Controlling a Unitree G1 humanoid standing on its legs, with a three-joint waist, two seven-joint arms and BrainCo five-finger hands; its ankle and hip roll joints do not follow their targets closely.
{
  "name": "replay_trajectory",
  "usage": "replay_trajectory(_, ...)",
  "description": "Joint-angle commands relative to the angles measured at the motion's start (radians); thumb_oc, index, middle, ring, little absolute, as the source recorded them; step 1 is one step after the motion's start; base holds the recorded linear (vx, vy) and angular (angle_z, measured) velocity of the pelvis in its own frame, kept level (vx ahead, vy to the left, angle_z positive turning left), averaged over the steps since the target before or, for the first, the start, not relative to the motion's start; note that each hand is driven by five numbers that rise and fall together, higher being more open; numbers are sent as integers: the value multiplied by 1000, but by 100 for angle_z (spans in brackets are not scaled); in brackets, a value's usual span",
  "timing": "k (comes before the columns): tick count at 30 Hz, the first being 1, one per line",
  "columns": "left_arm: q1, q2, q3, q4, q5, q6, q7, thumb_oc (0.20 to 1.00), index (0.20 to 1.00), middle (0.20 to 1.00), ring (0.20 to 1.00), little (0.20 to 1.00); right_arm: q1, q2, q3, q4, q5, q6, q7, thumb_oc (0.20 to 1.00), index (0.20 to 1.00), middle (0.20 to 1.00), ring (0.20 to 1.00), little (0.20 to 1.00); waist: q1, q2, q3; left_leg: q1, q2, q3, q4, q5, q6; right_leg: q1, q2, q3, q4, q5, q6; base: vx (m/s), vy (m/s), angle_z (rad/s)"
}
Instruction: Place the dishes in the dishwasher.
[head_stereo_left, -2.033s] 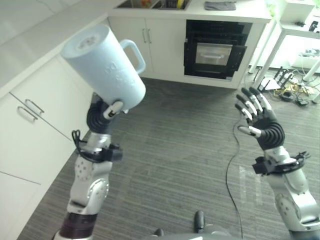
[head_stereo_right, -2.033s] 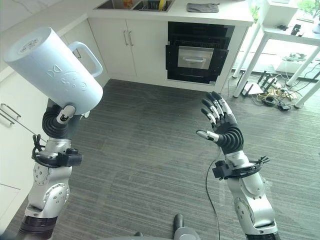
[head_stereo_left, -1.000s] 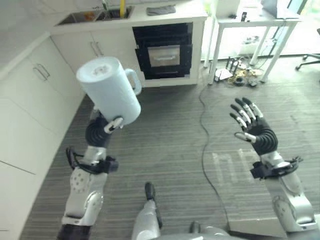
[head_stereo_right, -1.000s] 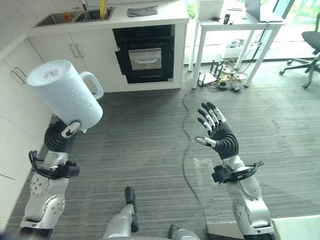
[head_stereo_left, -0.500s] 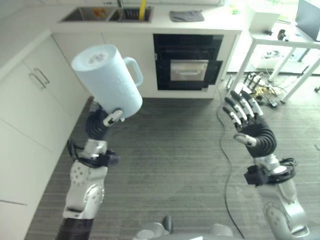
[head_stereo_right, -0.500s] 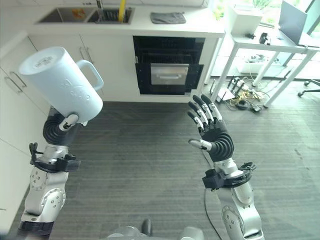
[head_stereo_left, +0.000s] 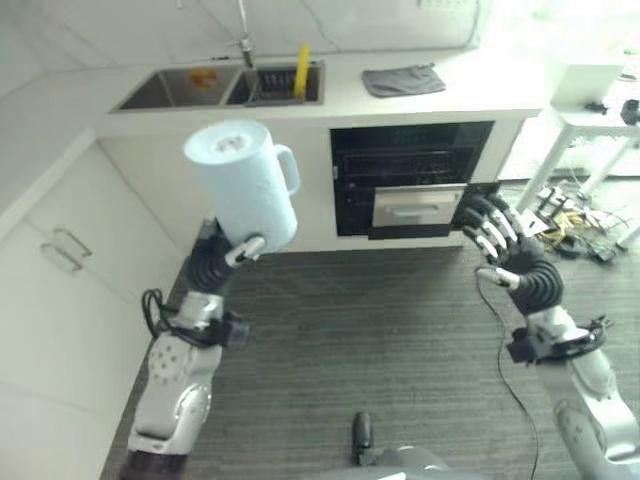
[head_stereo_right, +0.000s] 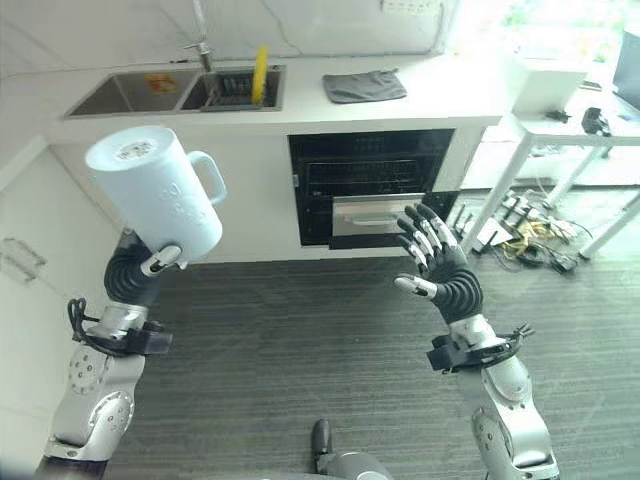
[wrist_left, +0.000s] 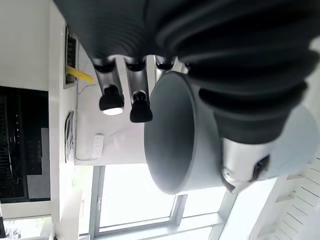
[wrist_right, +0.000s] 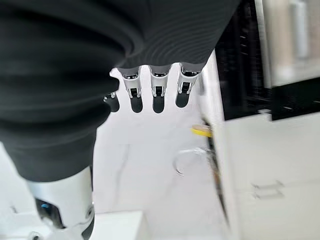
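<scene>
Across the far side of the room we see a white worktop (head_stereo_right: 440, 90) with a double sink (head_stereo_right: 180, 90) set into it, a tap (head_stereo_right: 200, 35) behind the sink, a yellow item (head_stereo_right: 260, 75) standing in the right basin and a grey cloth (head_stereo_right: 364, 85) lying to the right of the sink. Below the worktop sits a black appliance (head_stereo_right: 375, 185) with its door partly lowered and a silver panel showing, flanked by white cabinets (head_stereo_left: 60, 260); the floor (head_stereo_right: 300, 350) is dark grey planking. Raised in front of the cabinets is a pale blue jug (head_stereo_right: 160, 195), tall and cylindrical with a loop handle on its right side, held bottom-up and tilted, its flat base facing the camera. Our left hand (head_stereo_right: 150, 262) grips it at the lower, rim end, with the fingers (wrist_left: 125, 102) curled against the wall by the open mouth and the thumb on the outside. Our right hand (head_stereo_right: 440, 265) is lifted in front of the black appliance, palm turned inward, fingers (wrist_right: 157, 97) spread and nearly straight, holding and touching nothing.
</scene>
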Motion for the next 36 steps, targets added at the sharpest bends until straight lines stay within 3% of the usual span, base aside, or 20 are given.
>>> replay_trajectory(1,-10,36,18,-40,14,-51,-1,200,200,200,200,200,-15,8,-25,-49,30,-57,22,1000,1000,1000,1000,1000,-9,-18,-15,2,27,20,-135,357,51,107,-118,2,-95,46,172,203,-217,-22)
replay_trajectory(3,-8,29,15,-33,26,-53,-18,200,200,200,200,200,-15,10,-30,-39,30,-62,11,1000,1000,1000,1000,1000,8,-33,3,-96,5,29,-104,321,74,145,-123,7,-100,34,170,227,-142,-25)
replay_trajectory(5,15,30,22,-40,35,-64,-24,200,200,200,200,200,-41,10,-25,-29,37,-44,3,1000,1000,1000,1000,1000,34,-21,19,-99,-43,33,-289,263,103,169,-108,37,-107,15,191,333,-3,-13)
replay_trajectory(7,34,36,25,-40,32,-81,-26,200,200,200,200,200,-58,20,-8,-23,24,-37,2,1000,1000,1000,1000,1000,68,-1,28,-115,-69,-5,-552,307,103,201,-86,69,-118,-4,205,316,48,-34)
replay_trajectory(8,31,36,22,-44,36,-79,-28,200,200,200,200,200,-62,22,0,-25,21,-40,-7,1000,1000,1000,1000,1000,88,0,34,-151,-75,-26,-579,356,94,222,-79,74,-120,-18,200,241,16,-54)
replay_trajectory(9,21,35,14,-37,47,-85,-31,200,200,200,200,200,-75,17,11,-16,20,-49,-21,1000,1000,1000,1000,1000,98,-5,35,-170,-78,-27,-580,363,94,234,-78,78,-120,-32,196,186,29,-59)
replay_trajectory(13,-21,44,-10,-19,73,-89,0,200,200,200,200,200,-80,17,18,-19,29,-45,-50,1000,1000,1000,1000,1000,95,-5,9,-91,-82,-41,-678,329,120,235,-88,63,-115,-43,208,163,97,-58)
replay_trajectory(17,-38,52,11,-26,56,-67,0,200,200,200,200,200,-36,29,-8,-39,33,-30,-18,1000,1000,1000,1000,1000,82,-7,-11,-45,-76,-21,-689,308,129,223,-98,31,-88,-60,214,168,118,-51)
replay_trajectory(23,-25,47,15,-48,78,-73,8,200,200,200,200,200,-54,37,1,-49,19,-11,-42,1000,1000,1000,1000,1000,108,-23,-11,-28,-82,-21,-673,286,148,209,-116,5,-28,-88,213,90,148,9)
replay_trajectory(29,-17,50,22,-51,81,-92,11,200,200,200,200,200,-53,44,10,-46,16,13,-40,1000,1000,1000,1000,1000,118,-37,4,-14,-74,-10,-643,263,167,164,-123,-23,142,-112,229,56,125,-4)
replay_trajectory(31,-23,57,20,-53,111,-106,17,200,200,200,200,200,-53,45,22,-44,21,11,-30,1000,1000,1000,1000,1000,120,-50,11,-16,-75,-16,-619,247,179,131,-120,-9,268,-107,245,73,82,-25)
replay_trajectory(34,-53,65,7,-47,117,-98,45,200,200,200,200,200,-69,51,48,-34,22,19,-17,1000,1000,1000,1000,1000,125,-56,17,-6,-68,-20,-616,235,179,116,-173,-36,220,-93,246,80,-91,-16)
replay_trajectory(36,-79,71,-3,-57,127,-74,54,200,200,200,200,200,-68,55,65,-33,23,11,-14,1000,1000,1000,1000,1000,120,-58,23,1,-53,-45,-611,215,173,111,-231,-1,101,-56,259,115,-286,-22)
